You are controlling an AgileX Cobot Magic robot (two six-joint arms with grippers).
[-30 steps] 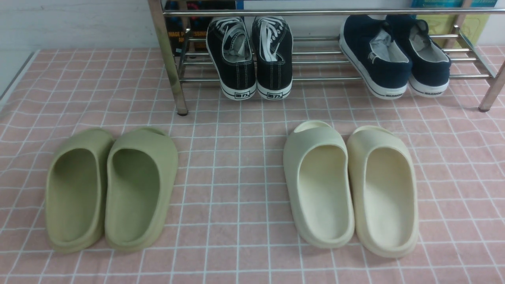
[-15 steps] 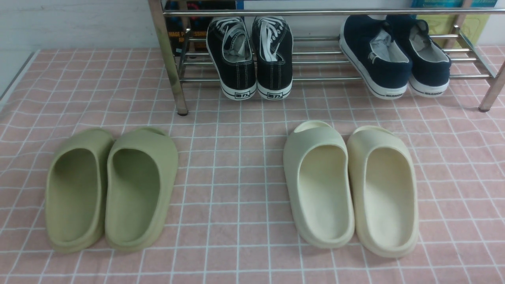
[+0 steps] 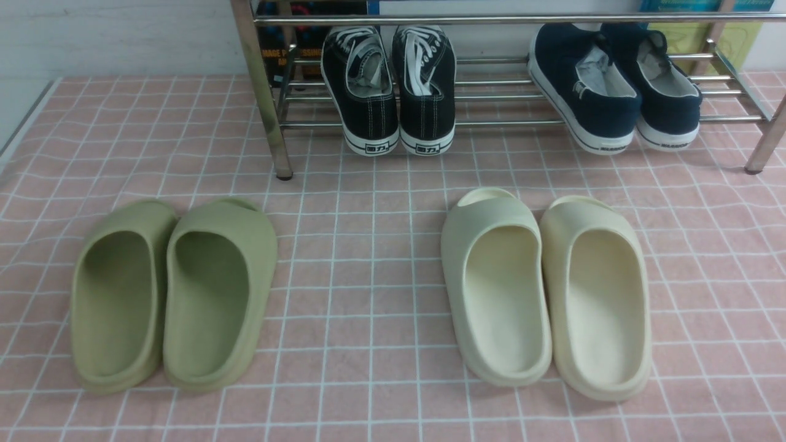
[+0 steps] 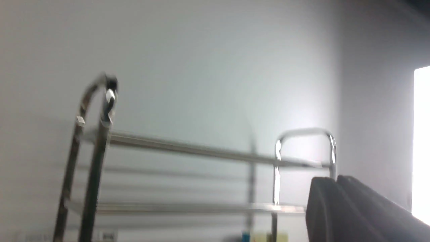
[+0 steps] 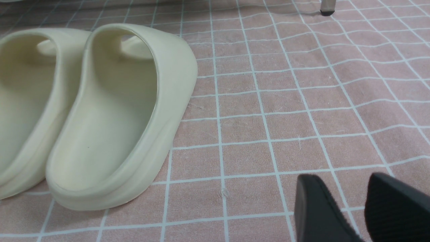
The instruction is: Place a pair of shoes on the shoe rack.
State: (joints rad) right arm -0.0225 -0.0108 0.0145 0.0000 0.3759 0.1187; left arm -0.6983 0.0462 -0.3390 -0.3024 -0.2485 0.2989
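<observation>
Two black canvas sneakers [image 3: 393, 86] with white laces stand side by side, heels toward me, on the lower rails of the chrome shoe rack [image 3: 264, 98]. Neither arm shows in the front view. In the left wrist view my left gripper [image 4: 336, 179] is shut and empty, raised and facing the rack [image 4: 201, 153] and the wall. In the right wrist view my right gripper [image 5: 342, 181] is open and empty, low over the pink checked cloth, beside the cream slides [image 5: 114, 114].
Navy slip-on shoes [image 3: 614, 86] sit on the rack's right part. Green foam slides [image 3: 172, 294] lie front left and cream foam slides [image 3: 546, 288] front right on the pink checked cloth [image 3: 368, 245]. The rack's leg [image 3: 761, 147] stands at the right.
</observation>
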